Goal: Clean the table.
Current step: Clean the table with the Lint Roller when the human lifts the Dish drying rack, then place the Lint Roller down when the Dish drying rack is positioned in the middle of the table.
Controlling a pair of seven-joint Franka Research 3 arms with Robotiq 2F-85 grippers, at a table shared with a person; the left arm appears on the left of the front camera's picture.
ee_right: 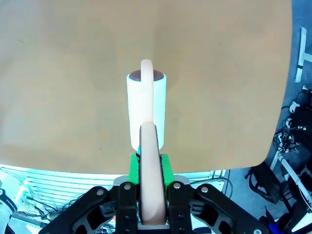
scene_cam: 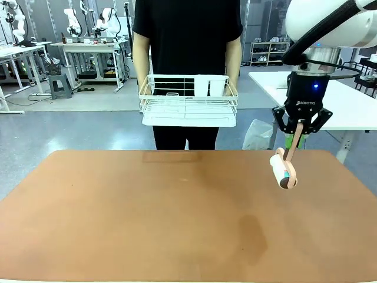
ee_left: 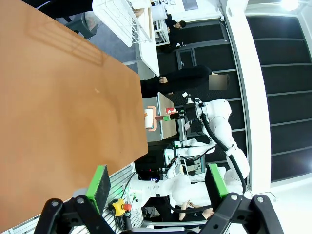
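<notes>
The terracotta table (scene_cam: 177,224) spreads wide and bare across the front view. Over its far right part my right gripper (scene_cam: 299,127) points down, shut on the pink handle of a lint roller (scene_cam: 283,171) whose white roll hangs just above the top. The right wrist view looks along the handle to the roll (ee_right: 146,109), with the table (ee_right: 63,73) behind it and the green pads (ee_right: 165,168) pressed on the handle. My left gripper (ee_left: 158,183) stands open with nothing in it beside the table's edge (ee_left: 58,107); far off, the lint roller (ee_left: 149,119) is visible.
At the far side a person holds a white wire dish rack (scene_cam: 188,100) above the table edge. A white-topped table (scene_cam: 347,106) stands to the right, and a plastic bag (scene_cam: 258,134) lies on the floor behind.
</notes>
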